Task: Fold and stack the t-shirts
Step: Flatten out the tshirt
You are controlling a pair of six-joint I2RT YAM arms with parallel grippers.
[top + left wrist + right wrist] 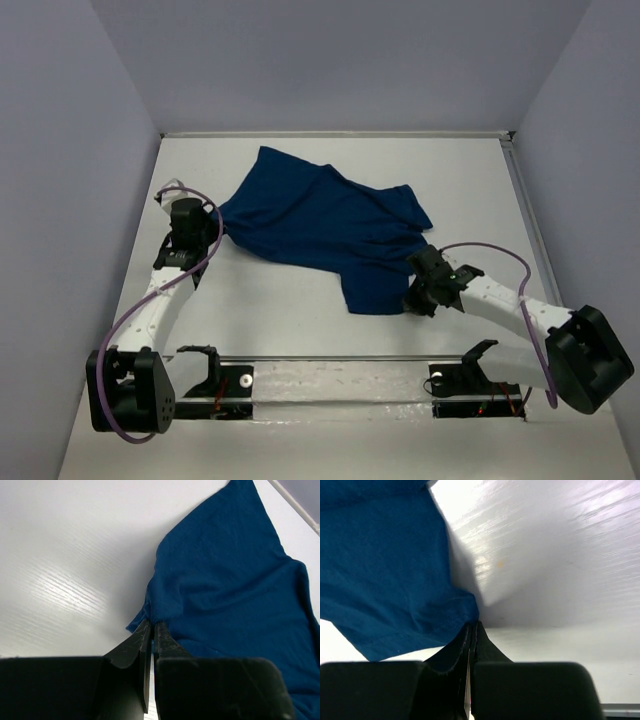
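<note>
Dark navy blue soft cloth t-shirt (225,595): it runs off the top, right and bottom edges of my left wrist view, so the full outline is lost there. My right wrist view cuts it at the top and left edges. The cloth edge nipped in my left gripper (151,630) vanishes between the closed fingers. Same at my right gripper (472,630), where the hem corner is swallowed. In the top view both sets of fingertips are too small and dark to make out. Collar and sleeves are bunched and I can't sort them out. I can't tell which face is up.
</note>
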